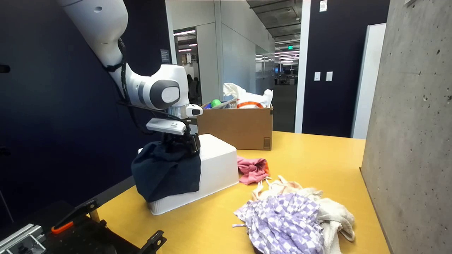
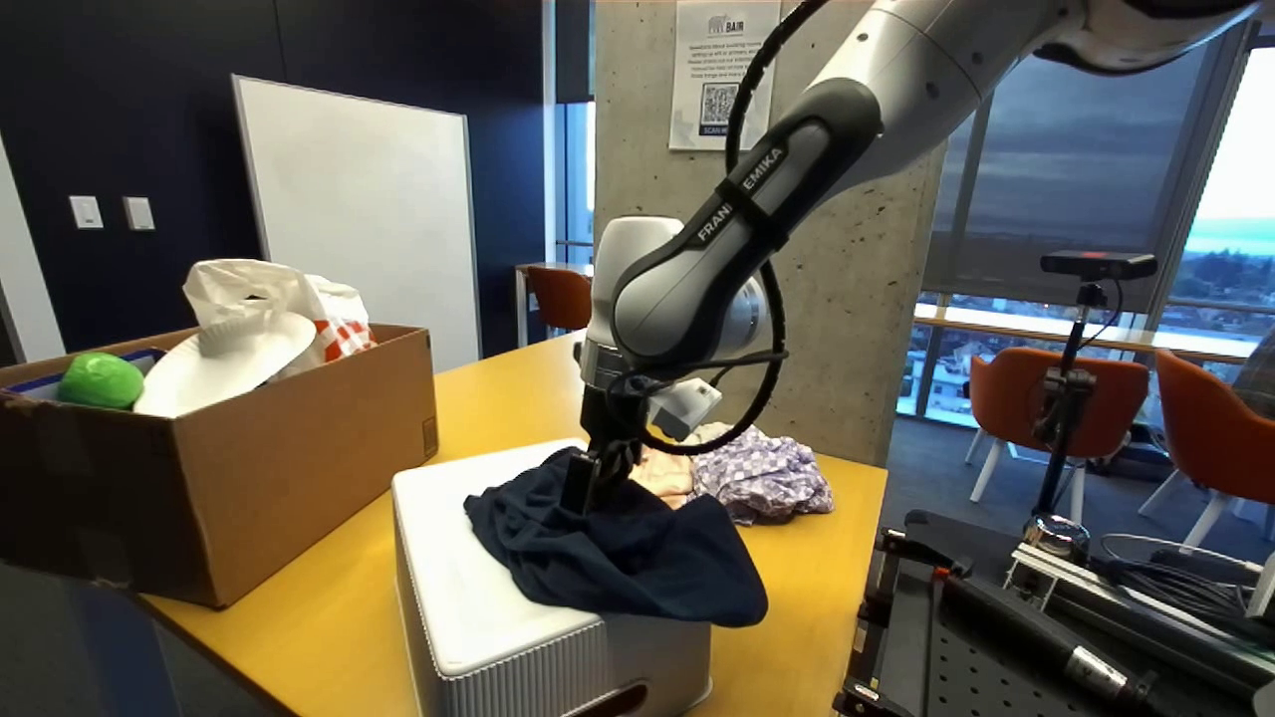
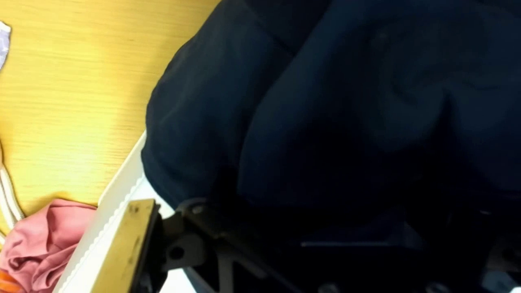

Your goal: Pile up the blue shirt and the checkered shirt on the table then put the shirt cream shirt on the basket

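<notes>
Leftmost in an exterior view, there's the blue shirt (image 1: 169,176) draped over the white basket (image 1: 219,169)! Above that basket, the gripper (image 1: 180,146) touches the shirt, jaws spread wide, not clamped on it. Behind the basket, a cardboard box (image 1: 233,128); to the basket's right, pink cloth (image 1: 253,170), then the checkered shirt (image 1: 282,222) overlapping the cream shirt (image 1: 335,213) on the worktop (image 1: 317,158).

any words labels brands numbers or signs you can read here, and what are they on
"FRAN" and "EMIKA": robot arm, strap between them
"BAIR": poster
"SCAN": same poster, rest partly hidden
Too small or blurred: poster's small print, grey wall sign, green sign
</notes>
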Controlling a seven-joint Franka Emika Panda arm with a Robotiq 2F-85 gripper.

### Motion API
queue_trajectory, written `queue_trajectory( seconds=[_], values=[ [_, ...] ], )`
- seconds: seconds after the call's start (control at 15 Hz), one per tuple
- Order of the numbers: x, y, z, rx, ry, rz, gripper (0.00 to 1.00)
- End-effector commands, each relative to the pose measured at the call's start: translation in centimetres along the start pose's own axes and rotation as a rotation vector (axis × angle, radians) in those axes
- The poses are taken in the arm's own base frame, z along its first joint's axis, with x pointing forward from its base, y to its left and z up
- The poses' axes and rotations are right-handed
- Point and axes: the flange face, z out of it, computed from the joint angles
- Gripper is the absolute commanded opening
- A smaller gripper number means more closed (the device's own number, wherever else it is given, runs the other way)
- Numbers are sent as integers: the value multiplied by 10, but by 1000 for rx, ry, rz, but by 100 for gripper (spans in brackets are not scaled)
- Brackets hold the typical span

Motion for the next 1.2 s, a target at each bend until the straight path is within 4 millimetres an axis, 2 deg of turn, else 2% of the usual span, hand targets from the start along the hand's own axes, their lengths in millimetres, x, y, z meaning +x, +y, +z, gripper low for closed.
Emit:
queue_trajectory(
  seconds=[0.0, 0.33, 0.47, 0.6, 0.73, 0.93, 1.13],
  values=[
    [1, 3, 2, -24, -9, 6, 68],
    [1, 3, -12, -31, 3, 7, 30],
    [7, 6, -27, -43, 26, 14, 15],
    [16, 15, -51, -59, 58, 31, 1],
    [26, 30, -84, -73, 105, 65, 5],
    [36, 58, -138, -96, 183, 111, 4],
    [35, 89, -187, -124, 242, 159, 4]
  ],
)
